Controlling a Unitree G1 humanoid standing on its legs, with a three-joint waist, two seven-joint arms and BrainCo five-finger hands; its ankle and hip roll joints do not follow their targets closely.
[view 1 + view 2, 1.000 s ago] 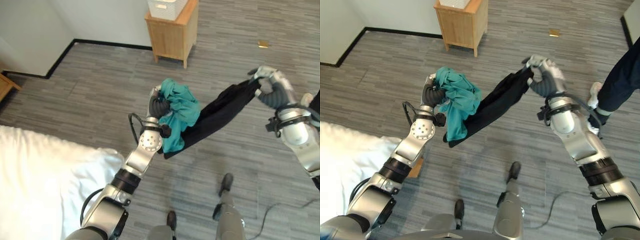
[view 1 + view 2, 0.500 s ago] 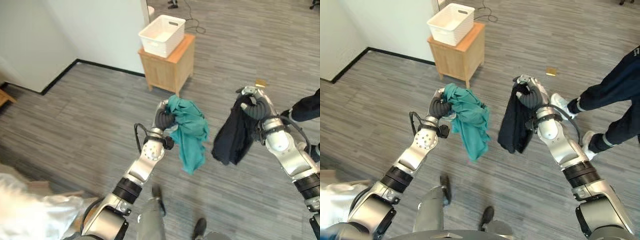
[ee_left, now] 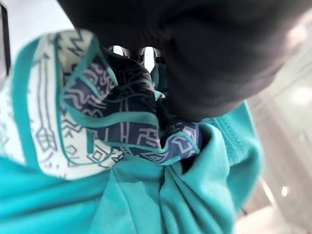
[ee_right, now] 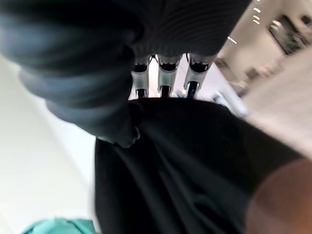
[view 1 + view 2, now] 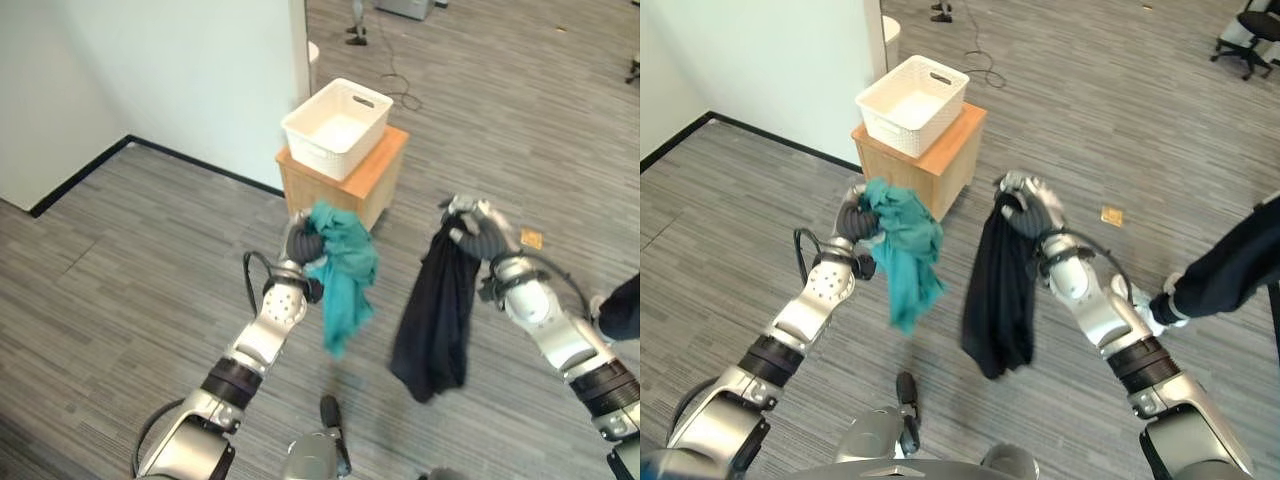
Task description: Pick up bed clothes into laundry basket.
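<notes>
– Both look soft and light, the teal top (image 5: pixel 340 270) bunched in the clenched left hand (image 5: pixel 303 241), the black garment (image 5: pixel 998 290) hanging limp from the right hand's (image 5: pixel 1026 205) fist.
– Gripped at the top, yes. The basket (image 5: pixel 912 103) sits beyond them on the cabinet (image 5: pixel 940 165).

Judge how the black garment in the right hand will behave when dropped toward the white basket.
The black garment hangs long and limp from the right hand, so it is probably floppy. It may drape over the white basket rim rather than fall wholly in.
</notes>
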